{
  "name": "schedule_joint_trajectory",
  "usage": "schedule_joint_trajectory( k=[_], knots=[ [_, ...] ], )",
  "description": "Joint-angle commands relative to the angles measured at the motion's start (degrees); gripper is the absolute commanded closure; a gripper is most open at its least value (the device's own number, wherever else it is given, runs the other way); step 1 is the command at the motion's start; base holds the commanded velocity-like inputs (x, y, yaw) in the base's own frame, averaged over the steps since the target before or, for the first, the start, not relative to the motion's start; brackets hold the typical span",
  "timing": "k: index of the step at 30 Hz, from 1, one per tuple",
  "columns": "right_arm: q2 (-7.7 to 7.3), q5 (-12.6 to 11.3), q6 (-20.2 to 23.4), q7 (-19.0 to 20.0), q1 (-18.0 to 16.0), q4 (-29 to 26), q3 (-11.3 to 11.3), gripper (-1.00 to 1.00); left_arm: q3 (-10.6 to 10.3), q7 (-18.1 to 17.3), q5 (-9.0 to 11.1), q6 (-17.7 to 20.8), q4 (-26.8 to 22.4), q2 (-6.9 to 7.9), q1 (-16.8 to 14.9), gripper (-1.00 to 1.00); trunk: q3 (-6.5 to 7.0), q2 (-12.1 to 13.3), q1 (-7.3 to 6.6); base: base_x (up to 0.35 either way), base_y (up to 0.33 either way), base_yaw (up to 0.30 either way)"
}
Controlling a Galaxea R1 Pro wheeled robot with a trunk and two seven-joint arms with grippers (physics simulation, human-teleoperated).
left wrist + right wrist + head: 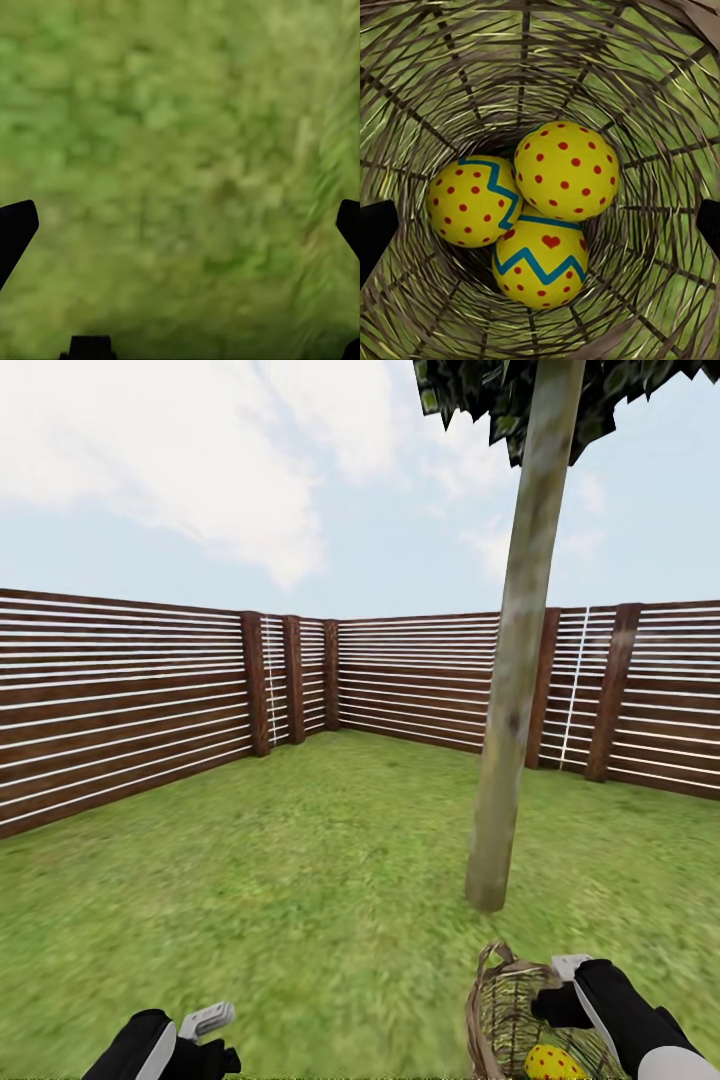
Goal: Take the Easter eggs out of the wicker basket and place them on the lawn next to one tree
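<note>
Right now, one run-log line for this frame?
stage: pre-grasp | right end effector: open over brown wicker basket | three yellow dotted eggs: in basket | left end effector: open over grass | tree trunk: just beyond basket

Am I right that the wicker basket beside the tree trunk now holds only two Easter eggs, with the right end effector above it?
Not quite: the right wrist view shows three Easter eggs lying together in the bottom of the wicker basket, not two. The rest stands: in the head view the basket sits on the grass near the tree trunk, with the right end effector above it.
</note>
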Motion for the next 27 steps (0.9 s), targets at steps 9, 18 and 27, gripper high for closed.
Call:
schedule_joint_trajectory(
  k=[9, 18, 27],
  knots=[
    [0.04, 0.6, 0.2, 0.5, -0.1, -0.1, -0.3, -1.00, 0.2, -0.2, 0.0, 0.3, -0.1, -0.02, 0.0, -1.00, -1.69, -3.7, 1.97, 0.000, 0.000, 0.000],
    [-0.13, 0.6, 0.2, 0.5, -0.1, -0.1, -0.3, -1.00, 0.2, -0.2, 0.0, 0.3, -0.1, -0.02, 0.0, -1.00, -3.30, -7.3, 3.95, 0.000, 0.000, 0.000],
    [-0.22, 0.6, 0.2, 0.5, 0.0, -0.1, -0.3, -1.00, 0.2, -0.2, 0.0, 0.3, -0.1, -0.02, 0.0, -1.00, -4.92, -10.9, 5.93, 0.000, 0.000, 0.000]
  ],
)
